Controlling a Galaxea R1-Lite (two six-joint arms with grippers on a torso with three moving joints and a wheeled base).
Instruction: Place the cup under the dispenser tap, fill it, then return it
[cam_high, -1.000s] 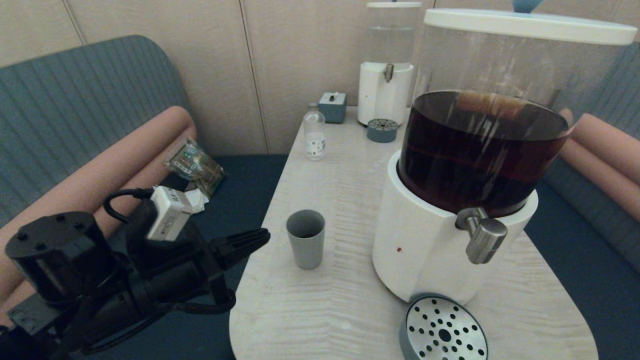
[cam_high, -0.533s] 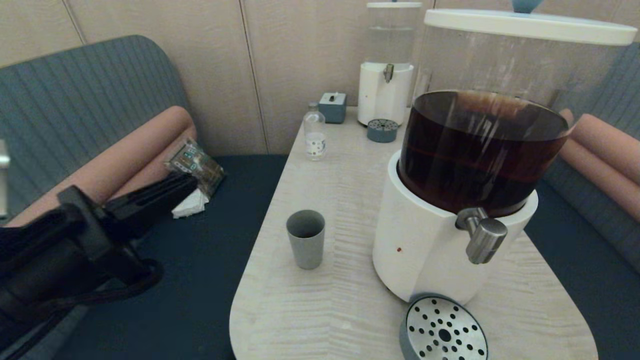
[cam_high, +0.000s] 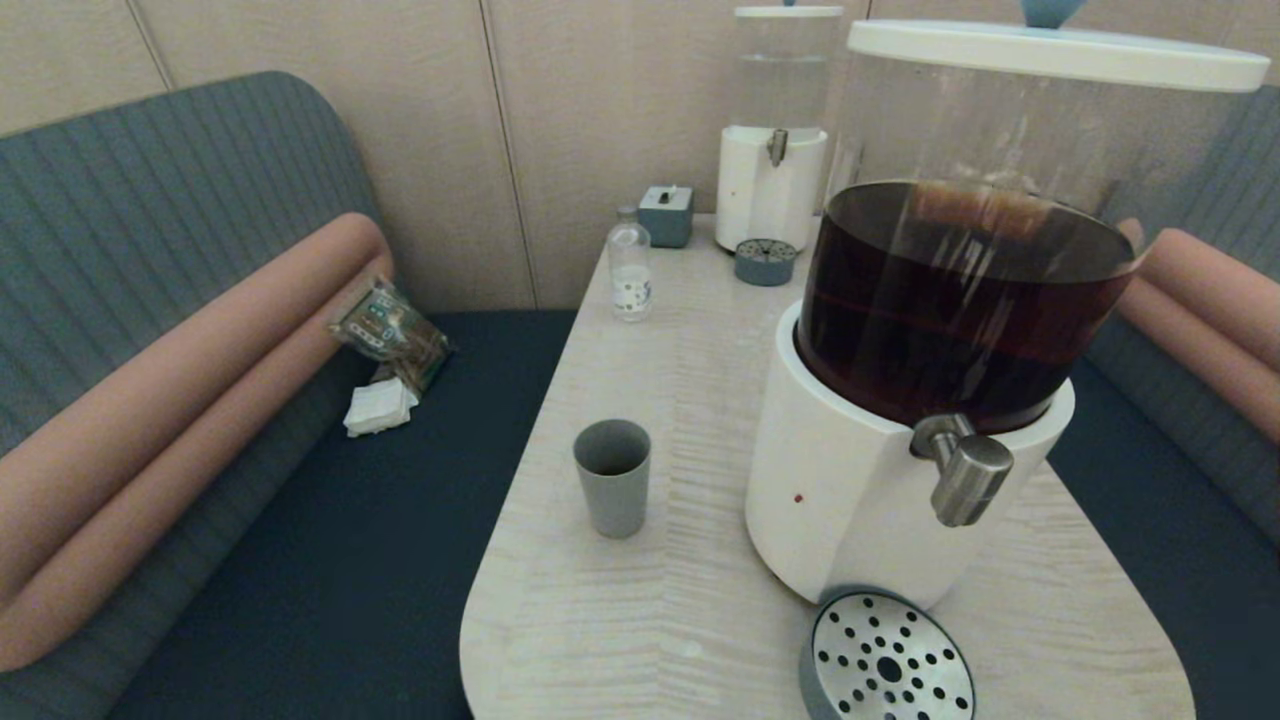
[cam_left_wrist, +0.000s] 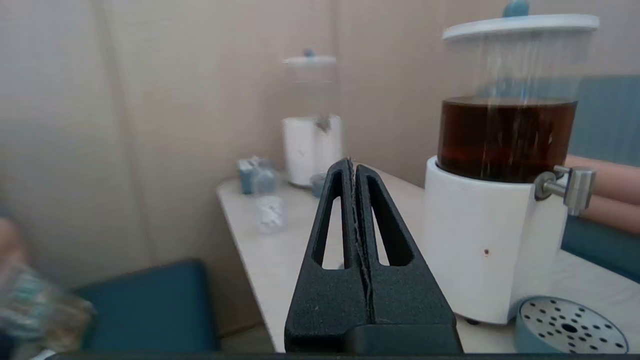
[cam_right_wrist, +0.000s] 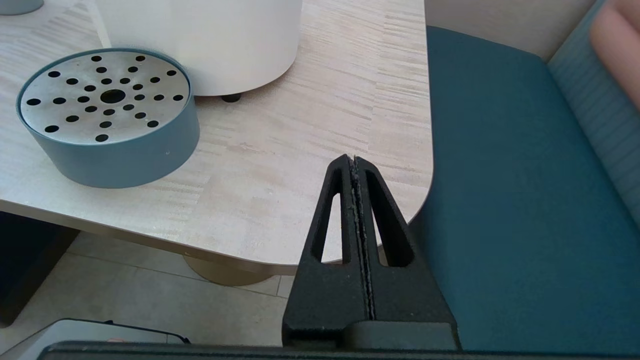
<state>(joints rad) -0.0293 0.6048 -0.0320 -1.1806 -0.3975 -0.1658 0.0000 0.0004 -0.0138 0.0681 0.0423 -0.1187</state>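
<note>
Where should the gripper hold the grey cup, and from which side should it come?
Grip the cup around its side wall, near the middle, coming from the robot's left. It stands upright, tapered and without handle, and the dispenser stands close on its right.

Beige wall (cam_high: 300, 60), blue bench (cam_high: 330, 560)

I can read no text anywhere: the white label on the clear glass bottle (cam_high: 630, 272) carries marks too small to make out, and the printed packet (cam_high: 391, 331) on the bench seat shows only illegible patterning.
</note>
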